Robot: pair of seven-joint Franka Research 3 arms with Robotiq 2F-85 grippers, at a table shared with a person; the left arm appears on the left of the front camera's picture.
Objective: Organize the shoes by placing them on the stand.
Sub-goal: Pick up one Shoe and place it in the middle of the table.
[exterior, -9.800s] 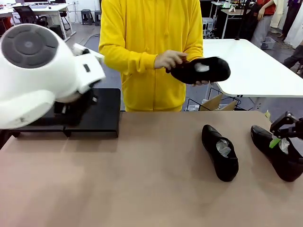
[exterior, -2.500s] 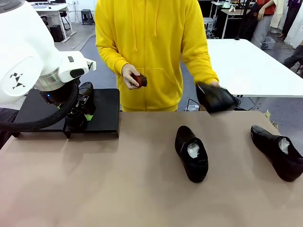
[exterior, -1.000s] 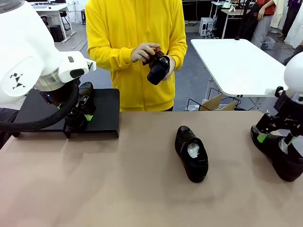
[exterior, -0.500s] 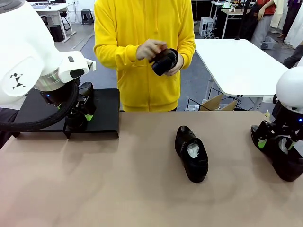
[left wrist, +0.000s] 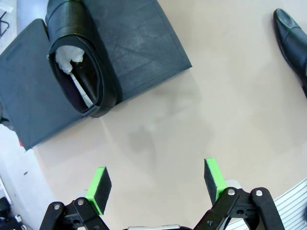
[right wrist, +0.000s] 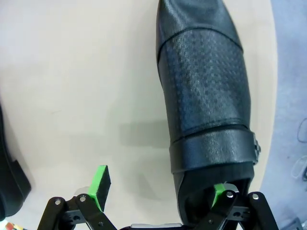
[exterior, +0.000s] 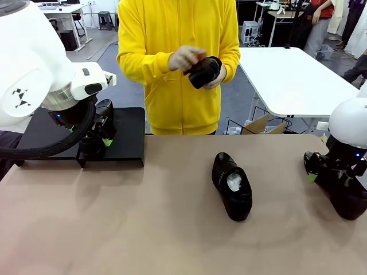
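Black textured leather of the right-hand shoe [right wrist: 206, 96] runs straight ahead of the right gripper [right wrist: 160, 187], with the toe pointing away from it and the strapped heel end nearest the fingers. The jaws stand wide open and hold nothing. One green pad [right wrist: 219, 190] sits at the rim of the shoe's opening, seemingly just inside it, and the other pad [right wrist: 100, 181] hangs over the bare table [right wrist: 72, 72], so the shoe's side wall lies between them. I judge that the step in hand is the pick-up of this shoe. The next move calls for the jaws to shut on that wall near the heel, then a lift and a long carry across to the stand [left wrist: 144, 43]. The first shoe [left wrist: 79, 72] already lies on the stand, ahead of the left gripper [left wrist: 157, 179], which hangs wide open and empty over the table near the stand's corner. The middle shoe [exterior: 232, 186] lies on the table between the two grippers, well apart from both, and the person's hand [exterior: 186, 57] holds the fourth shoe [exterior: 203, 70] beyond the far edge. Whether the inner pad touches leather or paper I cannot tell. In the front view the right arm covers part of the right-hand shoe, and the left arm hides part of the stand. A dark shape [right wrist: 9, 187] beside the right gripper is cut off, and I cannot name it.
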